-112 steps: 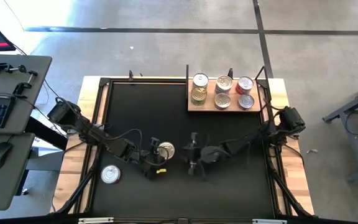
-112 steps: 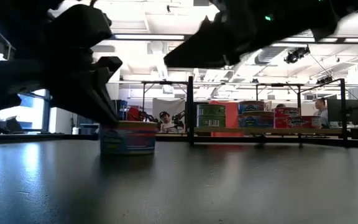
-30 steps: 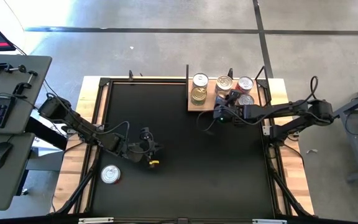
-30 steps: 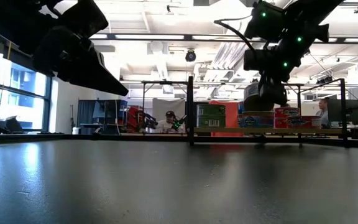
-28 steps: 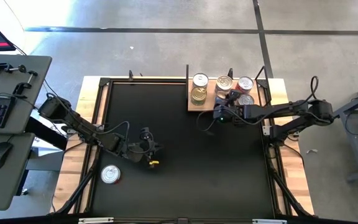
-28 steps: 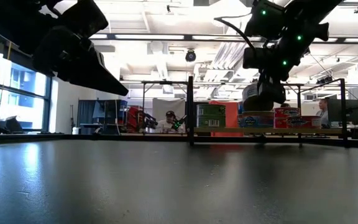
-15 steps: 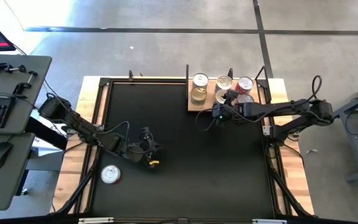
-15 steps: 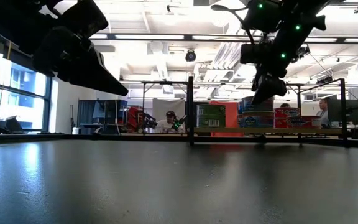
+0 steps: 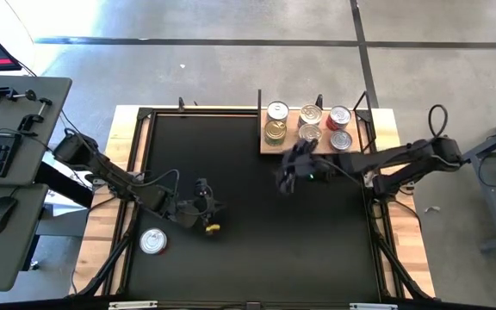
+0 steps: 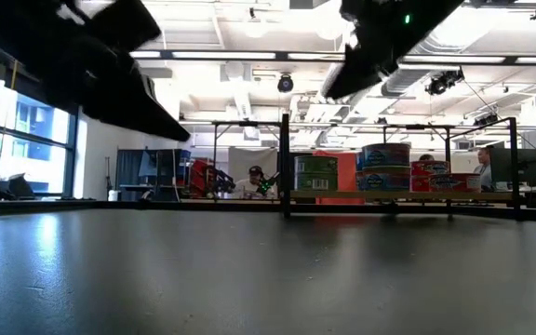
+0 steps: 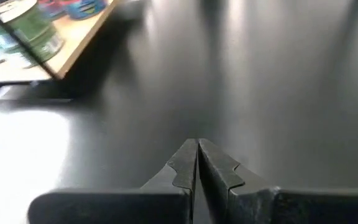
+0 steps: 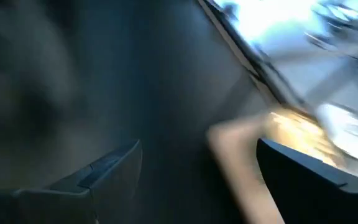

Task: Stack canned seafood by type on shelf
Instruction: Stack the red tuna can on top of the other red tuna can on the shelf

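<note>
Open workshop room with bright ceiling lights and concrete floor; in the low view a person (image 10: pixel 247 177) sits far back behind the table. Large black tabletop mat (image 9: pixel 248 241) covers a table with a light wood edge.

Light-brown rectangular wooden shelf board (image 9: pixel 269 148) lies at the far right of the mat. On it round flat tins with pull-tab lids sit in three columns: gold-lidded tins (image 9: pixel 275 132) on the left with a silver-lidded one (image 9: pixel 277 111) behind; a middle column (image 9: pixel 310 114); a red-sided column (image 9: pixel 340 116) on the right. In the low view the green-labelled tins show as a stack two high, the middle stack (image 10: pixel 385 167) is two tins high, the red-sided tins (image 10: pixel 433 177) lower to its right.

One more silver-lidded round tin (image 9: pixel 152 241) sits alone on the mat at the near left, well apart from the shelf.

Right gripper (image 9: pixel 288 173) hangs over the mat just near of the shelf's left end, fingers spread apart, nothing between them; its wrist view is blurred but shows a wide gap between the dark fingers (image 12: pixel 104 168).

Left gripper (image 9: pixel 214 207) is over the near-left part of the mat, right of the lone tin, not touching it; fingers (image 11: pixel 185 163) pressed together, holding nothing.
</note>
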Action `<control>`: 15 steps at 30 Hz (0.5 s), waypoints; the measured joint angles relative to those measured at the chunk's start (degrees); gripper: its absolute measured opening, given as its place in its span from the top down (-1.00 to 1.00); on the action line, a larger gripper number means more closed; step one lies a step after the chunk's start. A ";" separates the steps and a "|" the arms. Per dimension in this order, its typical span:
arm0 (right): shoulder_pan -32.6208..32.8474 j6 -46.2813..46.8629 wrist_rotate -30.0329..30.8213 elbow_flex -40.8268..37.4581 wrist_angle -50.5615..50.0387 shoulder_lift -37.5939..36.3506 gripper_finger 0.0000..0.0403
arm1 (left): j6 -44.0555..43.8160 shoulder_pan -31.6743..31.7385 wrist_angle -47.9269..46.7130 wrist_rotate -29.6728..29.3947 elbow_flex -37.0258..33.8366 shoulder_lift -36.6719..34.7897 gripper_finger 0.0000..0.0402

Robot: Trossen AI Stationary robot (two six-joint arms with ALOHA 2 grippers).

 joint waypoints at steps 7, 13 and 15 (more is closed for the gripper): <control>11.39 4.40 -4.47 -9.33 24.38 0.39 -0.53 | -7.23 -6.79 -30.16 5.50 12.03 -1.78 1.00; 18.59 5.83 -1.75 -15.56 38.88 5.37 -0.53 | -31.75 -13.26 -62.15 17.79 20.08 -1.78 1.00; 20.12 6.15 0.17 -15.89 41.11 8.32 -0.53 | -42.04 -15.85 -68.38 22.51 20.80 -1.80 1.00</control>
